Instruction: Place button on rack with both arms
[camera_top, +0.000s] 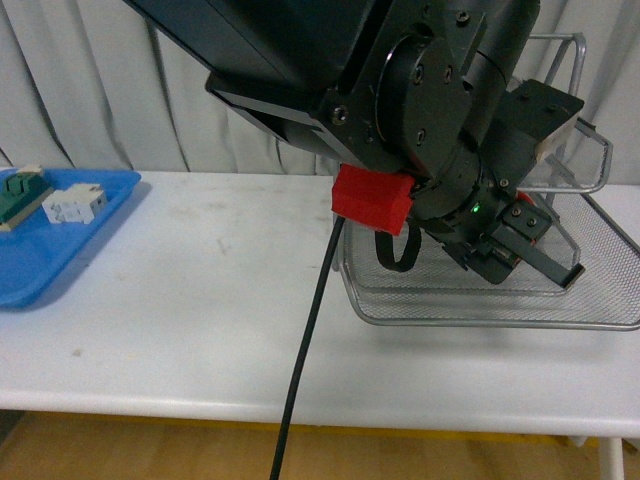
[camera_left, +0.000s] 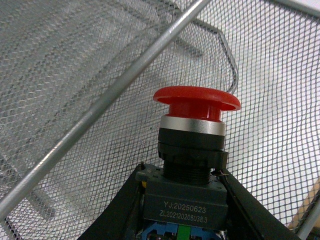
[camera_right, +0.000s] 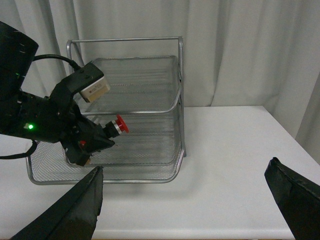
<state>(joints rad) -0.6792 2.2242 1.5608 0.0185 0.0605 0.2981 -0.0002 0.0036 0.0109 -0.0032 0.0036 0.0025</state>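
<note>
My left gripper (camera_left: 181, 176) is shut on the dark body of the button (camera_left: 192, 132), whose red mushroom cap points into the silver wire-mesh rack (camera_left: 105, 102). In the right wrist view the button (camera_right: 120, 124) hangs just above the lowest tier of the rack (camera_right: 125, 39), held by the left gripper (camera_right: 95, 136) coming in from the rack's open front. The front view shows the bulky left arm (camera_top: 400, 90) reaching over the rack (camera_top: 480, 318), hiding most of the button. My right gripper (camera_right: 185, 200) stands open over bare table beside the rack, holding nothing.
A flat blue tray (camera_top: 40, 262) sits at the table's far left with a green-topped block (camera_top: 20, 192) and a white block (camera_top: 75, 204) on it. The left arm's black cable (camera_top: 305, 360) hangs over the table's front. White curtains hang behind.
</note>
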